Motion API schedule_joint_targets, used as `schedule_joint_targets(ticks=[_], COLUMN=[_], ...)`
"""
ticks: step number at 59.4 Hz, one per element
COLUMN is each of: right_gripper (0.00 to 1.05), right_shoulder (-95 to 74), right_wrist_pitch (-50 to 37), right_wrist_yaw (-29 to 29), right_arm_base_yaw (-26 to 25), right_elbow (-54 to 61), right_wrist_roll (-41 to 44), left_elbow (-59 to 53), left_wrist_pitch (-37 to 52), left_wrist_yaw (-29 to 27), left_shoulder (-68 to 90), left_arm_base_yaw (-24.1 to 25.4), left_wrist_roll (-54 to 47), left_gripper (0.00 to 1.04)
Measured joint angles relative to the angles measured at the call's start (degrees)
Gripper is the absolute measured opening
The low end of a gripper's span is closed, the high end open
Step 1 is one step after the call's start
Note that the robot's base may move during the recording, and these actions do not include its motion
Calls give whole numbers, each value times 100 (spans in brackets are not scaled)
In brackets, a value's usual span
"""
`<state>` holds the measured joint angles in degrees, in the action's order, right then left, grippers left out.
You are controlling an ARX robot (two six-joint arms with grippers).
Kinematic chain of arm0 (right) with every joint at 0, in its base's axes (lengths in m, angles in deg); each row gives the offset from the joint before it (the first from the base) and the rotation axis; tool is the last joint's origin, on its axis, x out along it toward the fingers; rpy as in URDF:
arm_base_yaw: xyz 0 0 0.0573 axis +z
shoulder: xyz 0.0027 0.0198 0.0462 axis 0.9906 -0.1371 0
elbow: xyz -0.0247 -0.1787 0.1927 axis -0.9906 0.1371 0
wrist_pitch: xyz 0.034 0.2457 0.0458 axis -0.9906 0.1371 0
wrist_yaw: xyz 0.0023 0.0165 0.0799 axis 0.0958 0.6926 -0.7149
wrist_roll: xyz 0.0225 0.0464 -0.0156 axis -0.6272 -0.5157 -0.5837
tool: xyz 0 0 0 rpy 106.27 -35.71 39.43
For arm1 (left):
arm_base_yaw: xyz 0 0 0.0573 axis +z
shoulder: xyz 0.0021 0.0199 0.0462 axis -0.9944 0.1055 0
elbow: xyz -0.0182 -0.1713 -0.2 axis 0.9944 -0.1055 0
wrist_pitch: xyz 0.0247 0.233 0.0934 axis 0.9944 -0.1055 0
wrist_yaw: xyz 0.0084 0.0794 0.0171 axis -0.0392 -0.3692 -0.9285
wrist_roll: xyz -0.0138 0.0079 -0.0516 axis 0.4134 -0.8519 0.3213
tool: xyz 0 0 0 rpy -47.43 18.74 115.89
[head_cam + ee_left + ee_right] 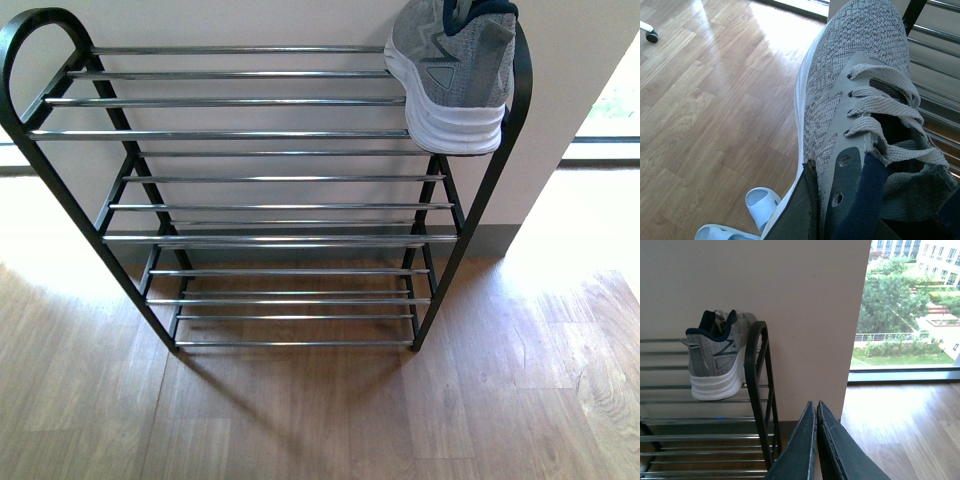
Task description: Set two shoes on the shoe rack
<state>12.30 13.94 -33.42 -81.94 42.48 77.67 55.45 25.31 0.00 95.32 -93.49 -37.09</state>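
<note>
One sneaker (pixel 450 80) sits top right on the rack (pixel 250 134); the left gripper (pixel 835 220), seemingly clamped on the second sneaker (pixel 855 65), must set it alongside.

no readable text, labels or numbers except the "N" on the side of the sneaker on the rack

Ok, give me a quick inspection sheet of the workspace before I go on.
Surface: wood floor under the shoe rack.
Job's things: grey sneaker on the top tier, right end; second sneaker held beside the rack; pale blue slides on the floor.
Clutter: chair caster on the floor.
Grippers: left gripper jaws shut on second sneaker; right gripper jaws shut, empty.
Cables: nothing seen.
Surroundings: wall behind the rack; window beside it.
</note>
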Motion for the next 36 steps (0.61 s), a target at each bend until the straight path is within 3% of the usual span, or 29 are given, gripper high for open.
schedule_joint_targets(ticks=[36], right_gripper=[1], right_shoulder=[1770], right_wrist_pitch=[1676], right_wrist_yaw=[0], right_arm_base_yaw=[0], right_elbow=[4], right_wrist_roll=[0], left_elbow=[0], left_wrist_pitch=[0], left_wrist_yaw=[0], left_shoulder=[0], left_arm_base_yaw=[0], left_wrist_roll=[0], left_gripper=[2])
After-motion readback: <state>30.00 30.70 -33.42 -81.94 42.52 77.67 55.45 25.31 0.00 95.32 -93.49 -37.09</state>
